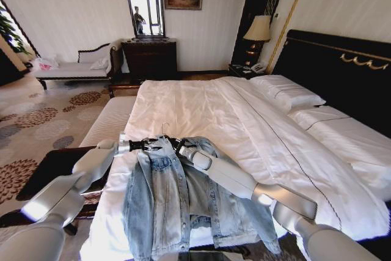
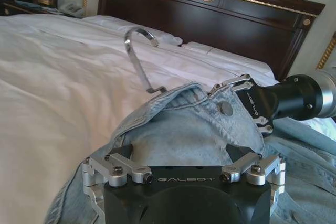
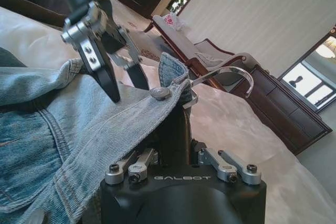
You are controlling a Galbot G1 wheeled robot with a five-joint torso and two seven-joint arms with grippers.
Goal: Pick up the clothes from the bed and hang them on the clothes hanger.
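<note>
Lying front-up near the foot of the bed [image 1: 201, 108], the jacket [image 1: 177, 203] spreads over the white sheet, collar toward the far side of the bed, hem hanging off the near edge. Hanger [image 2: 140, 51] sits inside the jacket; only its metal hook pokes out above the collar, its body hidden by denim.

Left gripper [image 1: 148, 145] at the jacket's left collar side. Fingers [image 3: 105, 74] open, tips down on the collar fabric; they do not pinch it, but denim bunches between them in the right wrist view.

Right gripper [image 1: 178, 145] at the jacket's right collar side, just beside the hook. Fingers [image 2: 251, 100] look closed onto the collar edge next to a metal button [image 2: 226, 108]; denim folds over them in its own wrist view.

Both grippers close together at the collar, hook between them. Sleeves trail down either side of the jacket body. Pillows [image 1: 287, 93] lie well beyond the jacket, against the headboard.
</note>
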